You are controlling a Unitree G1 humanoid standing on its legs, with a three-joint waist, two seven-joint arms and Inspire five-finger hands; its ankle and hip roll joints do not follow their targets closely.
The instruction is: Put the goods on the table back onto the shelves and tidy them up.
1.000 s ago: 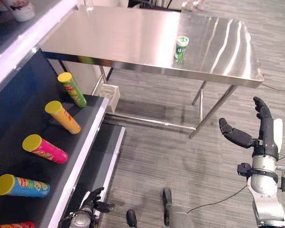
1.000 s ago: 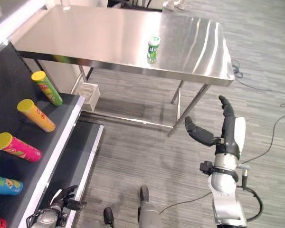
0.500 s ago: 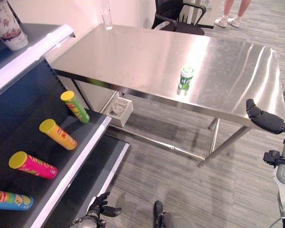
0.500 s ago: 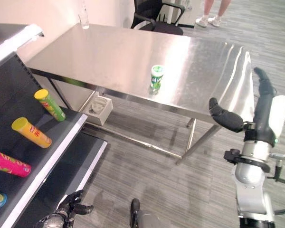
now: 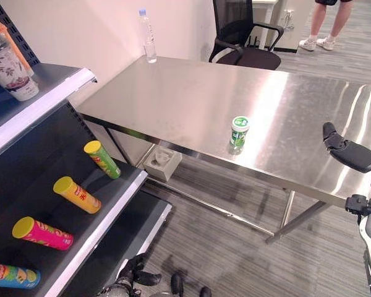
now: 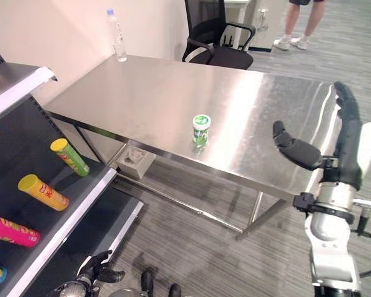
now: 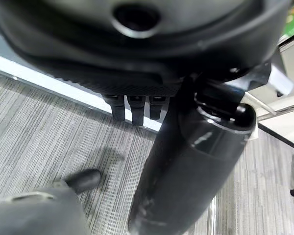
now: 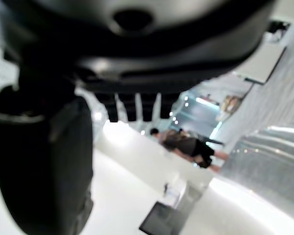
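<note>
So the one thing to shelve here is the little green can [image 6: 201,129], standing upright near the front edge of the steel desk [image 6: 142,86], well apart from the right robot hand [image 6: 334,148], off toward the shelf side of it. That right robot hand is raised over the desk's end with fingers pointing forward and thumb stuck out toward the can, spread wide, holding nothing. The left robot hand [image 6: 102,273] hangs low by the floor next to the shelf [image 5: 96,226], fingers loosely curled from what shows, also holding nothing. Looks like the reach hasn't really started. What could go wrong: the can is small and light-looking and sits close to the desk's edge, so if the right robot hand comes in from the far side and clips it with the thumb or a fingertip before closing, it could tip and roll right off onto the floor. The shiny desk top probably lets it slide too. The shelf already has chip tubes [image 5: 74,193] standing in a row, so dropping the can in carelessly could knock one loose. There's also a water bottle [image 5: 148,37] at the far corner, beyond the can from that hand, and a person [image 5: 324,25] standing past the desk, both out of the way for now.
</note>
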